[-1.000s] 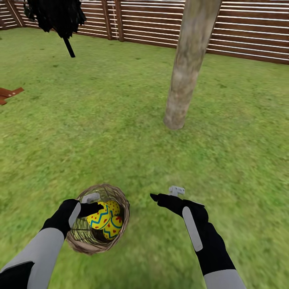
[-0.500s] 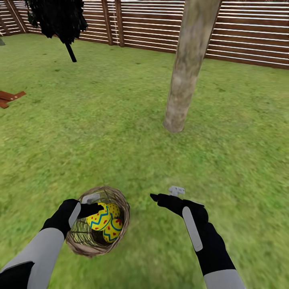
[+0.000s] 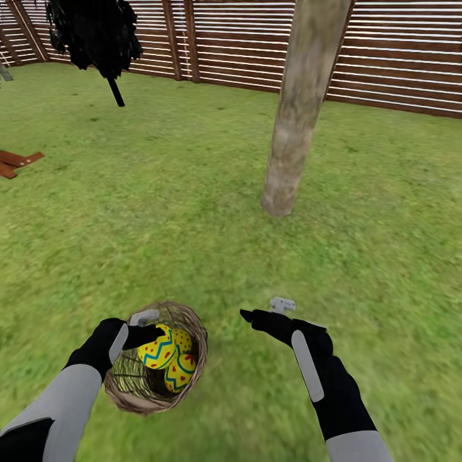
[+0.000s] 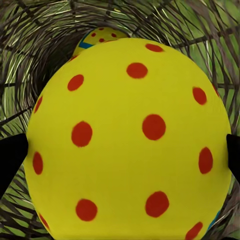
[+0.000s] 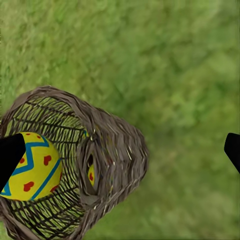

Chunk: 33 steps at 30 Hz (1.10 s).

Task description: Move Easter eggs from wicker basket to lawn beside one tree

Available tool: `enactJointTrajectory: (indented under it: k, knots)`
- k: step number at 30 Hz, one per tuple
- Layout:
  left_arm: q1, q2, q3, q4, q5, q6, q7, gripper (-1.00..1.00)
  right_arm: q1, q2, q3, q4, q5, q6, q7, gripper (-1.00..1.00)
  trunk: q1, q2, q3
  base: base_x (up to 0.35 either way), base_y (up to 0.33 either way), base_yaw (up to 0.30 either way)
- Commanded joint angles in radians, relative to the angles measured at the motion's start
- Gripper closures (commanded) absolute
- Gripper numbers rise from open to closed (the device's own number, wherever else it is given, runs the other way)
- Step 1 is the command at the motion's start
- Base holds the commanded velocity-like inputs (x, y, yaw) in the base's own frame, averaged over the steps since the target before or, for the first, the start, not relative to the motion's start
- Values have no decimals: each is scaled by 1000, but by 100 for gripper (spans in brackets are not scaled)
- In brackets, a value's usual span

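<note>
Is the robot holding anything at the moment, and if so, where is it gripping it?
The left tool has a yellow egg between its fingers, gripped at its sides, inside the basket. The right tool holds nothing.

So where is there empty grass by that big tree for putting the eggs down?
Bare mottled green lawn rings the pale grey-brown tree trunk on every side, widest between the trunk and the small round tan wicker basket. Inside the basket it is crowded: bright yellow eggs with blue zigzags and red dots, and the left gripper.
</note>
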Motion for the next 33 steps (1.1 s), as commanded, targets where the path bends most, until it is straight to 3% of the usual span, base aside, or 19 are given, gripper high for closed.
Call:
enactJointTrajectory:
  k: [1,33]
  knots:
    - [0,0,4,-1,0,7,-4,100,0,0,-1,-1,5,5,6,-100,0,0,1,0,0,0]
    - [0,2,4,-23,0,16,-4,100,0,0,-1,-1,4,6,6,-100,0,0,54,-46,0,0]
